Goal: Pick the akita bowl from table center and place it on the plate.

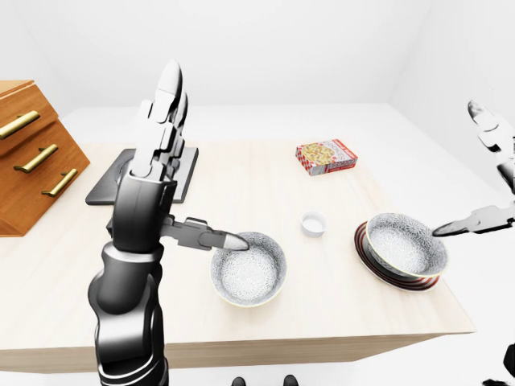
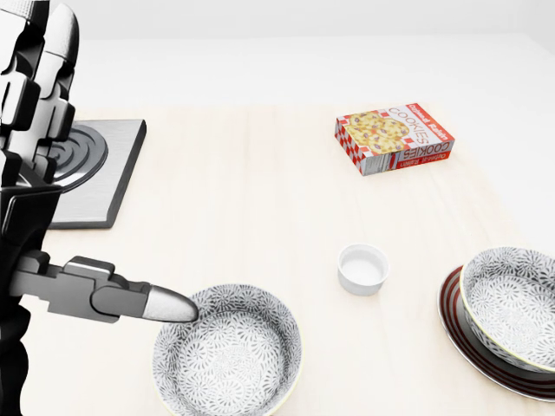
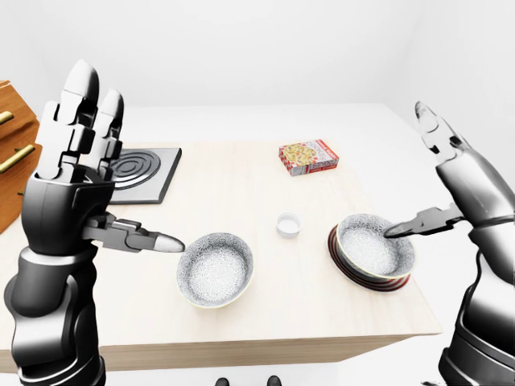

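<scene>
Sitting on the plate (image 2: 453,316) at four o'clock in the head view, the akita bowl (image 2: 512,295) seems delivered, so my right hand (image 3: 467,181) spreads empty, thumb perhaps grazing its rim; my left hand (image 3: 68,201) stands splayed, out of the way.

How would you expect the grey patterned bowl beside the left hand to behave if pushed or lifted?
The grey patterned bowl looks rigid, like glazed ceramic, so it would probably slide on the pale wooden table. Its wide, low shape suggests it would hardly tip. The smooth rim may slip in the left hand.
</scene>
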Available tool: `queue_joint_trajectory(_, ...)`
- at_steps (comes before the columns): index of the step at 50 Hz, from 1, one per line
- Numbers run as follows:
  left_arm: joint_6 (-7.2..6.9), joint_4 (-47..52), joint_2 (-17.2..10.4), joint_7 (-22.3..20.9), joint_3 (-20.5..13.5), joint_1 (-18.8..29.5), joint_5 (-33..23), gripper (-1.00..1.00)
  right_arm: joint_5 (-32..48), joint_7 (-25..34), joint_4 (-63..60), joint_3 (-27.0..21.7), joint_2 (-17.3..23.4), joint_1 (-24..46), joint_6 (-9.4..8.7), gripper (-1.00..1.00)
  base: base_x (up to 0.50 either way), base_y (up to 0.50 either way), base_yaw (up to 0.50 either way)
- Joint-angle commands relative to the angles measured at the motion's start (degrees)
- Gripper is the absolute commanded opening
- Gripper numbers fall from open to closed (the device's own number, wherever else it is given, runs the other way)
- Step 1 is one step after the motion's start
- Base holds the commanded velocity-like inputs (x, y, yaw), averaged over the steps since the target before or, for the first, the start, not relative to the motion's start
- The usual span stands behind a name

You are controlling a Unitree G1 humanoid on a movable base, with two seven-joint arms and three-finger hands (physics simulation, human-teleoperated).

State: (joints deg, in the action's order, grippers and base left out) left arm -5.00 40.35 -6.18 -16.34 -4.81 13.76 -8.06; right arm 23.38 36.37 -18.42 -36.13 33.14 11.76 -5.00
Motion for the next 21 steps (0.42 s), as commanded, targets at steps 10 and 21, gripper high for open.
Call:
queue_joint_trajectory(10, 0.00, 3.4, -0.1, 3.1, -1.8, 0.8, 3.6, 1.00, -25.1, -16.1, -22.4, 6.5, -9.6, 10.9, 0.00, 1.00, 0.00, 0.00, 0.00)
queue_joint_trajectory(21, 0.00, 3.0, -0.8, 6.2, -3.3, 0.7, 7.8, 1.00, -33.2, -20.8, -24.1, 7.9, -8.7, 7.6, 0.00, 1.00, 0.00, 0.00, 0.00)
